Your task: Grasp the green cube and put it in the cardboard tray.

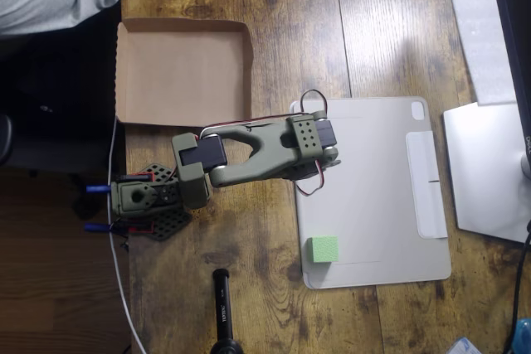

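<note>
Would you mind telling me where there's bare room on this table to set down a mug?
Bare wood lies right of the tray, above the tablet cover, and below the arm left of the cube. The tray floor is empty too. It is crowded around the arm's base and along the right edge.

The cube [323, 249] is light mint green. The tray [184, 70] is plain brown cardboard. The arm [253, 155] is olive green with red and black wires. The tablet cover [373, 196] is pale grey. The table [249, 288] is dark brown wood with streaks.
</note>
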